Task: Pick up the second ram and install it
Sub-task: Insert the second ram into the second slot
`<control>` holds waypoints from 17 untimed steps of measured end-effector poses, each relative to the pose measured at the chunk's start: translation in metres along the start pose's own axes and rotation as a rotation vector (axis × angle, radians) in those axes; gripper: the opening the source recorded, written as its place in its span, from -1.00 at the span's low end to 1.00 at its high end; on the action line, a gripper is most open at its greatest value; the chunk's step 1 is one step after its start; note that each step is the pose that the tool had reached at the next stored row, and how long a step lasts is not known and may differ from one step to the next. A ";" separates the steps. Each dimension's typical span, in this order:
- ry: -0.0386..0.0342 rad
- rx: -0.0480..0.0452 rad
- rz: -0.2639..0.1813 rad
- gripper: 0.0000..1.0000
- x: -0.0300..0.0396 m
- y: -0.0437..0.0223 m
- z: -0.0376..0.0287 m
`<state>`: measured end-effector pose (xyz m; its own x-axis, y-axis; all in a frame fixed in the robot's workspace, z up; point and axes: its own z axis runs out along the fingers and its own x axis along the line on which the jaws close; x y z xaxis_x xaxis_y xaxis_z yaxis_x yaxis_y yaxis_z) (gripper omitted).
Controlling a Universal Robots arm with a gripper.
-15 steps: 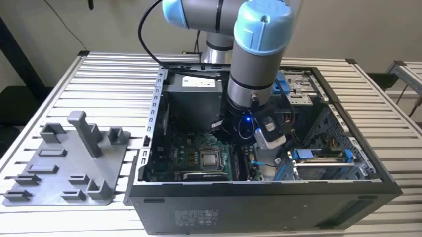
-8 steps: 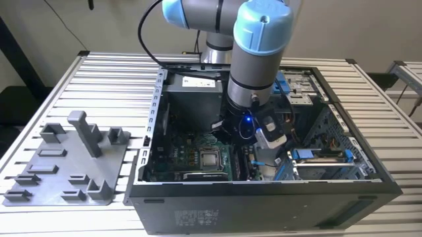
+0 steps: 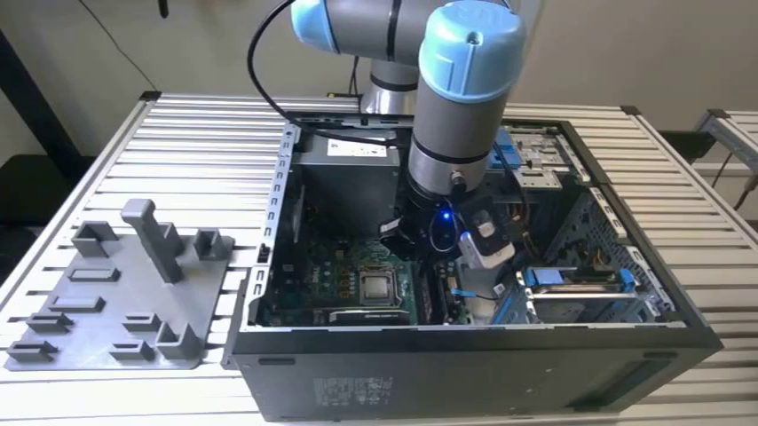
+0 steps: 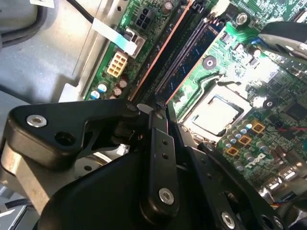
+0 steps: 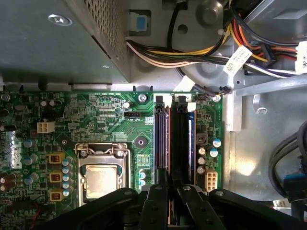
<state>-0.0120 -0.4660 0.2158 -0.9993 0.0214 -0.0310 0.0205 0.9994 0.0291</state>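
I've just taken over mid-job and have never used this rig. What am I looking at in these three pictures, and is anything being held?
The grey and blue machine is a robot arm reaching down into an open computer case that lies on a slatted table. That picture is the exterior view, taken by a camera off the arm. On the exterior view's left sits a grey holder tray with upright posts.

The other two pictures come from cameras riding near the arm's wrist. Both wrist views show the black end effector close above the green motherboard. It sits at one end of the long dark memory slots, beside the square processor socket.

Yes, a memory stick is held.
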 end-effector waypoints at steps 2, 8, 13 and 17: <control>0.0002 -0.0003 -0.006 -0.72 0.0000 0.0000 0.0000; 0.0004 -0.0028 -0.014 -0.72 0.0000 -0.0001 0.0008; 0.0007 -0.0088 -0.014 -0.72 0.0001 -0.0008 0.0038; 0.0007 -0.0086 -0.014 -0.72 0.0000 -0.0008 0.0038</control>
<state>-0.0119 -0.4666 0.2120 -0.9995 0.0076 -0.0307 0.0064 0.9993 0.0372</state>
